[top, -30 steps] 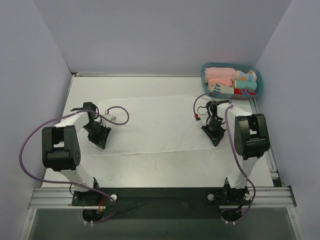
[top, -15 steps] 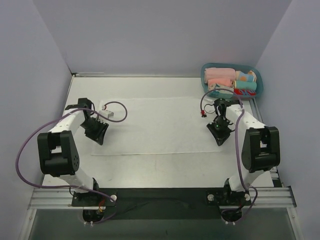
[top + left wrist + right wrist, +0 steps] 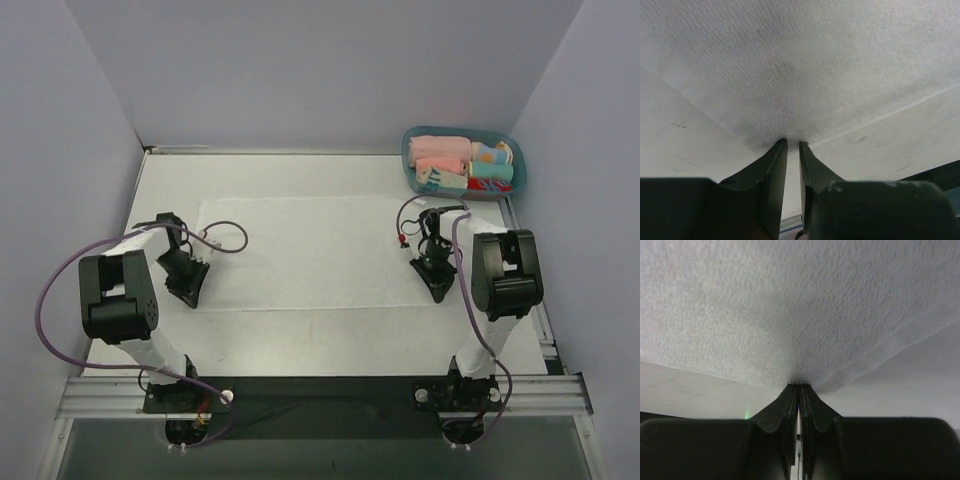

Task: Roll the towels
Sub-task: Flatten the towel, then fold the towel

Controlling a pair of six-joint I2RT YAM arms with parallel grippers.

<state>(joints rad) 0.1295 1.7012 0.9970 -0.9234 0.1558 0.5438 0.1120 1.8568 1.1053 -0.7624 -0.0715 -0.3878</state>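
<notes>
towel [image 3: 310, 250]: spread flat, centre of top view | right gripper [image 3: 800, 386]: jaws together, pinching towel's lower-right corner | left gripper [image 3: 792, 142]: jaws narrowly apart at lower-left corner, grip unclear

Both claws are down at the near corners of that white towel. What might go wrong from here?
1. The left claw has its jaws slightly apart at the towel corner, so the cloth may slip out.
2. The right claw pinches only a thin edge; if just one side lifts, the roll could start crooked.
</notes>
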